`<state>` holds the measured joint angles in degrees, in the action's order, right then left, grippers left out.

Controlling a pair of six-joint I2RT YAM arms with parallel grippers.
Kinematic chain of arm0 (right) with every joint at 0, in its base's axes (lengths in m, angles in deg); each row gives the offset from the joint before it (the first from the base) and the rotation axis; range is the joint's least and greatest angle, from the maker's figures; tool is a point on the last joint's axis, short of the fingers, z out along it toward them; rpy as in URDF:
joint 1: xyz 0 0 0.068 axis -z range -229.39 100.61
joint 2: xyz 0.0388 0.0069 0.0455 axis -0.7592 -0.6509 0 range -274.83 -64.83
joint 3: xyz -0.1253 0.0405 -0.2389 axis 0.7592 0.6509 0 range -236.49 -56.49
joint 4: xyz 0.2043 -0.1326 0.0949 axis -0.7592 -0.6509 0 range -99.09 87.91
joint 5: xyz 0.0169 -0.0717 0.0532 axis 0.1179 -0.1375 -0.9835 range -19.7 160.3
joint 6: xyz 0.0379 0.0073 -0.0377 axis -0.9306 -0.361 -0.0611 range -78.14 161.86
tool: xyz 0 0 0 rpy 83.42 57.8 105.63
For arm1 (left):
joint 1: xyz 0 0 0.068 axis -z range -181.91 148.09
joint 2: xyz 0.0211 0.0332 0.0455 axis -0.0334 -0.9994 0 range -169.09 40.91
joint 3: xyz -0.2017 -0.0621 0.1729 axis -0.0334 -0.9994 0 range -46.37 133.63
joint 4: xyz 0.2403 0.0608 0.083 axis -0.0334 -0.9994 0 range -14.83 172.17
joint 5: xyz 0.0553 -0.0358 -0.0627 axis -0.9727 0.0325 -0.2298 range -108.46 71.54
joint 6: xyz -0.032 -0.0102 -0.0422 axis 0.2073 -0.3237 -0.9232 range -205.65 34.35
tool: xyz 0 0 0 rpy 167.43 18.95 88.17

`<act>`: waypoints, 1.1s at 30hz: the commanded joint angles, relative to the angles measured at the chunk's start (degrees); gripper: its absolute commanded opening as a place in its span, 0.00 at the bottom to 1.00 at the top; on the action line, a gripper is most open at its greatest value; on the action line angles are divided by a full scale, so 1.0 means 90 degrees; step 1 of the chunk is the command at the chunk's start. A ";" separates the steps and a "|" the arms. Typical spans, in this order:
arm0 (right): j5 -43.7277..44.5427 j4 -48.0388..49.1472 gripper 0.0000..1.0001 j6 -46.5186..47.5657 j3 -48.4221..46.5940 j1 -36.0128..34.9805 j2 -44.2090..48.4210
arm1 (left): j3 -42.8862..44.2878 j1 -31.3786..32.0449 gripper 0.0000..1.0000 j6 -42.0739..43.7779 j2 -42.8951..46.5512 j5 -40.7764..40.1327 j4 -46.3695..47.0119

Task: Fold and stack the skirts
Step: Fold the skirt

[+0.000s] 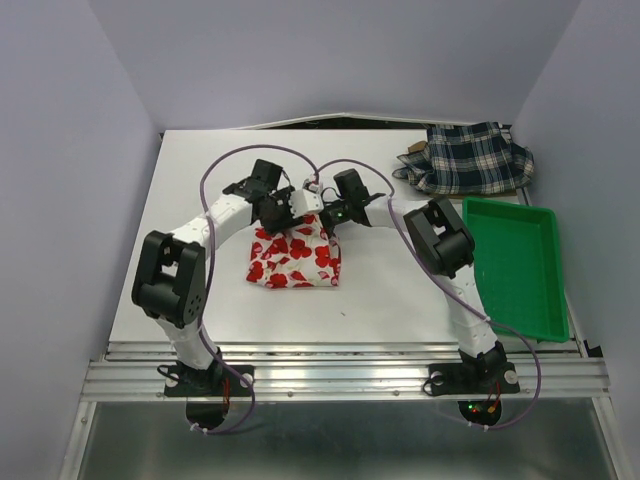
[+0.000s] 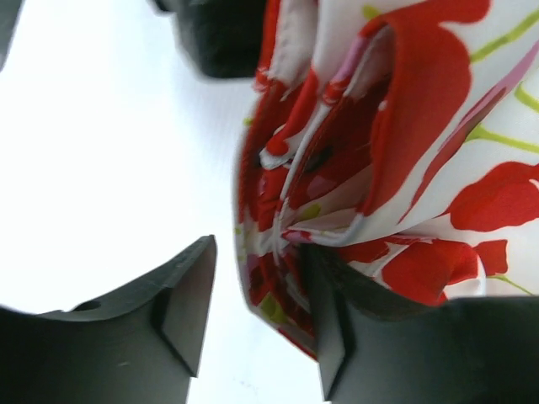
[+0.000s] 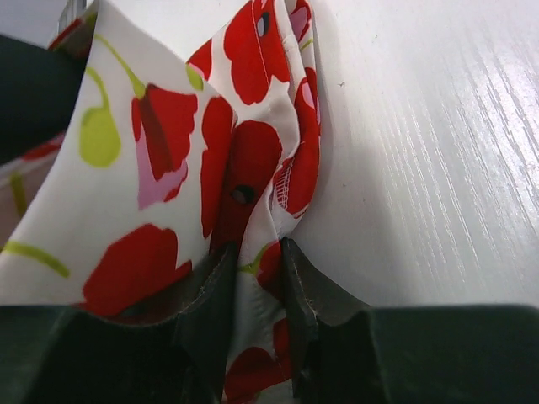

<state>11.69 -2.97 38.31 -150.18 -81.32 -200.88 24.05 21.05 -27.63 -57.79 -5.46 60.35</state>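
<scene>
We count 3 skirts on the table [image 1: 400, 300]: 1 white flower-print skirt [image 1: 295, 262] near the middle, 1 navy plaid skirt [image 1: 475, 155] at the far right corner, and 1 tan skirt [image 1: 413, 150] — only a sliver of it shows beside the plaid. We count 1 green tray [image 1: 515, 265] along the right edge, and 2 arms — the left arm [image 1: 215, 215] and the right arm [image 1: 440, 240].

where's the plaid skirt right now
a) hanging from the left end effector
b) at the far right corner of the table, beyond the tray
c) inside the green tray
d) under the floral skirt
b: the plaid skirt lies bunched at the far right corner of the table, past the far end of the green tray and well apart from the floral skirt in the middle.
</scene>
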 commanded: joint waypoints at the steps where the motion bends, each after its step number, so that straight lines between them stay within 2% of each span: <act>1: 0.0350 -0.0361 0.34 0.0238 -0.0049 -0.0105 -0.0196 | 0.0467 -0.0256 0.61 -0.0341 0.0770 0.0011 0.0277; 2: 0.0369 -0.0399 0.34 0.0248 -0.0068 -0.0105 -0.0215 | 0.0632 -0.0285 0.66 -0.0469 0.0935 0.0098 0.0267; 6: 0.0448 -0.0458 0.34 0.0209 -0.0176 -0.0105 -0.0284 | 0.0809 -0.0500 0.68 -0.1055 0.1219 0.0401 0.0052; 10: 0.0496 -0.0449 0.35 0.0131 -0.0264 -0.0047 -0.0304 | 0.0604 -0.0530 0.69 -0.1582 0.1542 0.0684 0.0023; 16: 0.0594 -0.0449 0.36 0.0112 -0.0342 0.0012 -0.0225 | 0.0049 -0.0539 0.70 -0.1885 0.2098 0.1242 0.0042; 22: 0.0721 -0.0429 0.40 -0.0083 -0.0528 0.0197 0.0067 | -0.0684 -0.0822 0.68 -0.2744 0.2216 0.1524 -0.0104; 28: 0.0877 -0.0526 0.45 -0.0289 -0.0889 0.0383 0.0643 | -0.0968 -0.1369 0.62 -0.3497 0.2080 0.2383 -0.0046; 33: 0.1569 -0.1315 0.46 0.0053 -0.1122 0.0685 0.0975 | -0.1123 -0.1535 0.56 -0.3867 0.2079 0.2472 0.0061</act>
<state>20.54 -10.27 36.72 -155.40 -77.05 -198.13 15.13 8.11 -57.97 -39.93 12.68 59.32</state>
